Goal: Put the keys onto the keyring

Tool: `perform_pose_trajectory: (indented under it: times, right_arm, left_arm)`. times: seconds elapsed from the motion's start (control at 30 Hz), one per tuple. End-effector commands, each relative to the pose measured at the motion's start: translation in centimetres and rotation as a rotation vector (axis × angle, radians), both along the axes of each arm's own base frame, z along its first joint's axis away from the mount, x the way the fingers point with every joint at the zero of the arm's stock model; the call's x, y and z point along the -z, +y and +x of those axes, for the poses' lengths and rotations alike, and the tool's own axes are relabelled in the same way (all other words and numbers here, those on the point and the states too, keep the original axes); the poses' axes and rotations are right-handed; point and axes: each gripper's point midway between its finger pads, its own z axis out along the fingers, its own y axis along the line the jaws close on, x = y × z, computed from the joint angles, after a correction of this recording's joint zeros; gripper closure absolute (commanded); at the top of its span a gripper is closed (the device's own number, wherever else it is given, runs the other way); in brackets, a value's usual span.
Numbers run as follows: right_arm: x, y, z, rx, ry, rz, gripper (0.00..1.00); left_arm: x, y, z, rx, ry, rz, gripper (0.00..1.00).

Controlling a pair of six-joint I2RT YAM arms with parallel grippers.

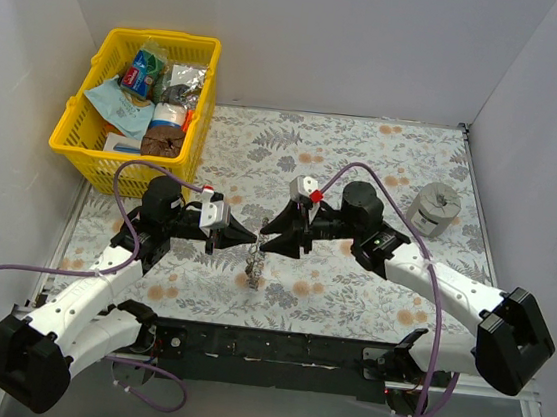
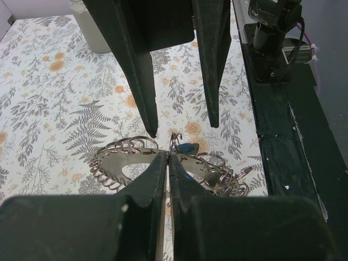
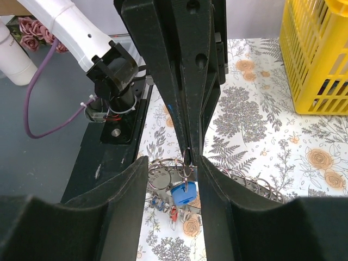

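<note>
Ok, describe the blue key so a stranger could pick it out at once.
On the floral table cover, go to the near middle, where the left pincer and right pincer nearly meet tip to tip. Under them is the keyring, silvery with a looped rim. The blue key sits against it: the only bright blue plastic head, beside small red ones.

You have the silvery, beaded keyring (image 2: pixel 117 163) tilted. A blue-headed key (image 3: pixel 182 193) hangs against it. A red-headed key (image 3: pixel 173 213) sits just below.

One keyring (image 2: pixel 106 159), one large blue key (image 3: pixel 182 193), one yellow basket (image 1: pixel 167 38), one grey cylinder (image 1: pixel 433 208).
</note>
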Motion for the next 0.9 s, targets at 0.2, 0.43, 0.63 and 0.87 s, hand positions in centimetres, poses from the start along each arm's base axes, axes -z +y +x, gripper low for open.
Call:
perform_pose_trajectory:
  times: [0.2, 0.43, 0.63, 0.87]
  right_arm:
    - [1.4, 0.7, 0.5, 0.017, 0.013, -0.008, 0.55]
    - [1.3, 0.8, 1.0, 0.050, 0.019, -0.003, 0.67]
    - [0.3, 0.9, 1.5, 0.087, 0.026, 0.024, 0.78]
    - [0.8, 1.0, 2.0, 0.110, 0.048, -0.009, 0.99]
  left_arm:
    - [-1.4, 0.0, -0.4, 0.021, -0.056, -0.036, 1.00]
    - [-1.4, 0.0, -0.4, 0.020, -0.055, -0.037, 1.00]
    - [-1.3, 0.0, -0.4, 0.023, -0.051, -0.037, 1.00]
    - [-1.4, 0.1, -0.3, 0.011, -0.058, -0.037, 1.00]
